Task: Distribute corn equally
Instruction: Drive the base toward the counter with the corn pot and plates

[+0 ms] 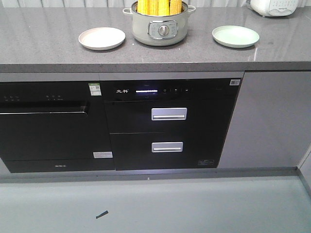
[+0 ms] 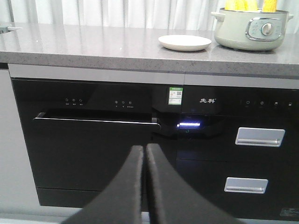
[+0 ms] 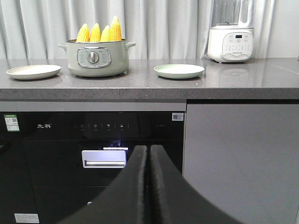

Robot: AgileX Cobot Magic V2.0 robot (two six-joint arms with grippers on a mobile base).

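Corn [image 3: 99,32]: bright yellow husked cobs w/ kernels in neat rows, each tapering to a blunt point. 4 tips show in the R wrist view, packed side by side. Lower parts are hidden inside the pot [image 3: 96,58], so full length can't be seen. Cobs stand upright in the pot, long axis approx vertical, pointed ends up, thick ends down inside.

Pot is pale grey-green and round, w/ 2 side handles and a dial panel on its front, sitting on the grey counter [image 1: 43,43]. Cream plate [image 1: 102,38] lies just L of the pot, green plate [image 1: 235,36] a bit further off to the pot's R. White blender [image 3: 231,39] stands beyond that plate, well R of the pot. Black appliance fronts w/ silver drawer handles [image 1: 169,113] sit below the pot.

Left gripper [image 2: 144,149]: black fingers pressed tip to tip, gripping nothing, low down and L of the pot, facing the cabinet fronts. Right gripper [image 3: 148,149]: likewise closed on itself w/ no load, low and R of the pot, well apart from the corn
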